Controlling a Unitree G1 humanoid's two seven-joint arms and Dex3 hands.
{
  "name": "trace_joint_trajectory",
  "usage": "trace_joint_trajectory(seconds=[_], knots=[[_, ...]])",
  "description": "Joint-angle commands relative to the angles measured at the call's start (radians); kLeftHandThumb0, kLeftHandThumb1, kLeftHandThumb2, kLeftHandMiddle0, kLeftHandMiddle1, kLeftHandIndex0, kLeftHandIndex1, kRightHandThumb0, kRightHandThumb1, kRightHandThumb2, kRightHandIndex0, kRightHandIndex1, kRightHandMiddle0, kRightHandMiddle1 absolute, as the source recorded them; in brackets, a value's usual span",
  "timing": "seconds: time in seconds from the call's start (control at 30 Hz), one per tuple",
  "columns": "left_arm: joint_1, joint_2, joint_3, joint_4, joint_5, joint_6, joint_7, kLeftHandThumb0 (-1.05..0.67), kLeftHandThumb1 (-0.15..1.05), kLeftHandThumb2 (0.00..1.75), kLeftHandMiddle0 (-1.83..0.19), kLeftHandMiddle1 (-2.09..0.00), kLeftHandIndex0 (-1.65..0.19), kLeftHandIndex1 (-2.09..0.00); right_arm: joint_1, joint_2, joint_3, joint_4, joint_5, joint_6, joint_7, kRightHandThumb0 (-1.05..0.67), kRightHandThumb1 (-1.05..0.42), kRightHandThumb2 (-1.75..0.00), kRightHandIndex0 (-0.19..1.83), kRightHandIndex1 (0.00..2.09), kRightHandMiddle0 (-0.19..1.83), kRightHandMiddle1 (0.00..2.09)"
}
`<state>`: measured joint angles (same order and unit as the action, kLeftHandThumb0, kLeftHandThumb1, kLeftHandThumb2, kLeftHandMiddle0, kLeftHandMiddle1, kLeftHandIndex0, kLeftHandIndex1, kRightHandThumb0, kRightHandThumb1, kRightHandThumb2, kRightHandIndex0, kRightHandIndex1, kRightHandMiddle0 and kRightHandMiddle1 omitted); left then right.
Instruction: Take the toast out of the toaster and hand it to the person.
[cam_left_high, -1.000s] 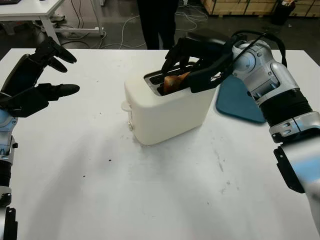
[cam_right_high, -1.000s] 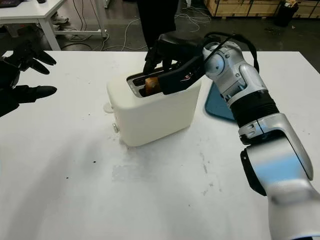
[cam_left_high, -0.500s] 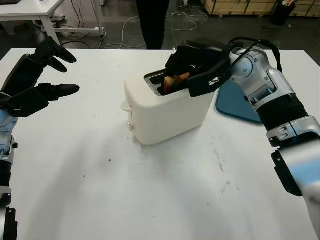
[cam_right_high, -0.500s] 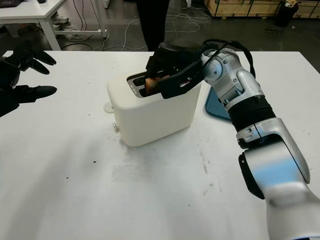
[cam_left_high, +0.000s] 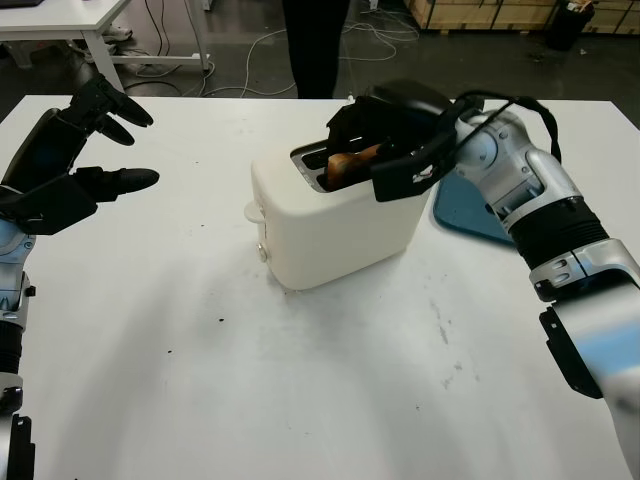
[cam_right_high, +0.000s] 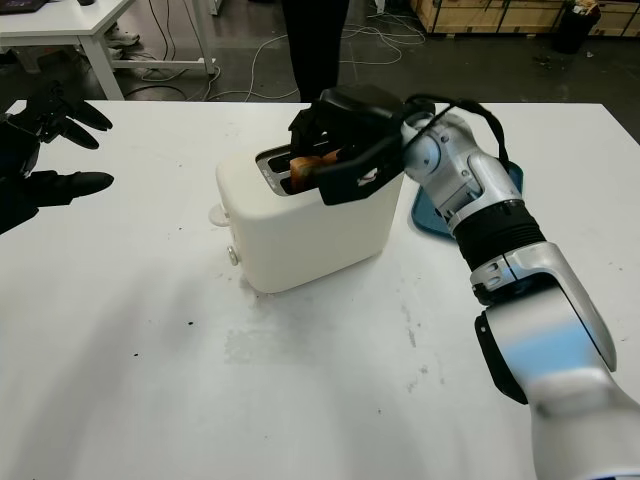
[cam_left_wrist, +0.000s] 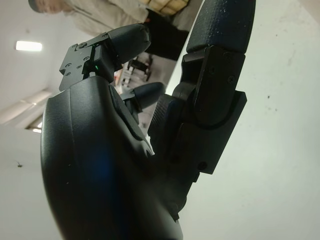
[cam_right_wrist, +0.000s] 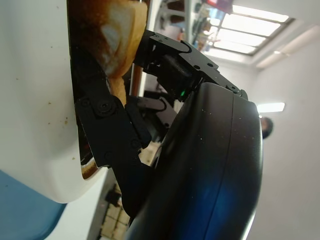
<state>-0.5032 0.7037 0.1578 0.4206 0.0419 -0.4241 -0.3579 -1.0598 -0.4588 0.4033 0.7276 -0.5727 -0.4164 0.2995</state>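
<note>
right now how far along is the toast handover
Early. The right robot hand is on top of the toaster with fingers around the toast, which sits in the slot. Left: lifting it out and passing it to the person. The left robot hand is open, off left.

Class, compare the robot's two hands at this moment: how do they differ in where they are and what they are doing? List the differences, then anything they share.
1. The right hand is at the slot on top of the white toaster; the left hand hangs over the table, far from the toaster.
2. The right hand's fingers close on the toast standing in the slot; the left hand is open and holds nothing.
Shared: both are black, three-fingered hands.
</note>
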Motion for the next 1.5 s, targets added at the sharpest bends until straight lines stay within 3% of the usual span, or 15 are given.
trace_joint_trajectory(seconds=[0.0, 0.07, 0.2, 0.37, 0.5, 1.0, 1.2, 1.47], knots=[[0.008, -0.006, 0.008, -0.008, -0.004, 0.003, 0.007, -1.05, 0.92, 0.21, 0.00, -1.65, 0.00, -1.52, 0.013, -0.015, 0.012, 0.012, -0.032, -0.045, -0.047, -0.57, -0.92, -0.13, 1.10, 1.63, 0.95, 1.44], [0.009, -0.004, 0.007, -0.012, -0.001, 0.012, 0.009, -1.05, 0.92, 0.22, 0.00, -1.65, 0.00, -1.52, 0.008, -0.014, 0.009, 0.025, -0.041, -0.065, -0.082, -0.54, -0.92, -0.18, 1.09, 1.72, 0.89, 1.65], [0.008, -0.003, 0.007, -0.009, 0.001, 0.001, 0.010, -1.05, 0.92, 0.22, 0.00, -1.66, 0.00, -1.53, -0.015, -0.009, -0.005, 0.078, -0.047, -0.104, -0.171, -0.51, -0.92, -0.15, 1.10, 1.74, 0.87, 1.74], [0.005, -0.007, 0.008, 0.002, -0.003, -0.006, 0.011, -1.05, 0.92, 0.22, 0.00, -1.66, 0.00, -1.52, -0.072, -0.015, -0.014, 0.133, -0.062, -0.109, -0.223, -0.52, -0.92, -0.21, 1.08, 1.75, 0.86, 1.75], [0.005, -0.006, 0.005, -0.002, 0.003, -0.004, 0.015, -1.05, 0.92, 0.22, 0.00, -1.66, 0.00, -1.53, -0.103, -0.005, -0.065, 0.179, -0.013, -0.143, -0.238, -0.43, -0.92, -0.10, 1.09, 1.75, 0.88, 1.74], [0.002, -0.006, 0.005, 0.001, -0.006, -0.010, 0.008, -1.05, 0.92, 0.22, 0.00, -1.65, 0.00, -1.52, -0.228, -0.013, -0.187, 0.264, 0.085, -0.115, -0.235, -0.33, -0.92, -0.13, 1.15, 1.75, 0.92, 1.75], [-0.001, -0.005, 0.003, -0.003, -0.005, 0.001, 0.005, -1.05, 0.92, 0.21, 0.00, -1.66, 0.00, -1.53, -0.254, -0.032, -0.228, 0.298, 0.122, -0.126, -0.248, -0.29, -0.92, -0.14, 1.09, 1.75, 0.88, 1.75], [0.001, -0.005, 0.003, -0.005, -0.002, 0.004, 0.009, -1.05, 0.92, 0.21, 0.00, -1.66, 0.00, -1.53, -0.296, -0.043, -0.308, 0.385, 0.196, -0.037, -0.288, -0.34, -0.92, -0.20, 1.12, 1.75, 0.93, 1.75]])
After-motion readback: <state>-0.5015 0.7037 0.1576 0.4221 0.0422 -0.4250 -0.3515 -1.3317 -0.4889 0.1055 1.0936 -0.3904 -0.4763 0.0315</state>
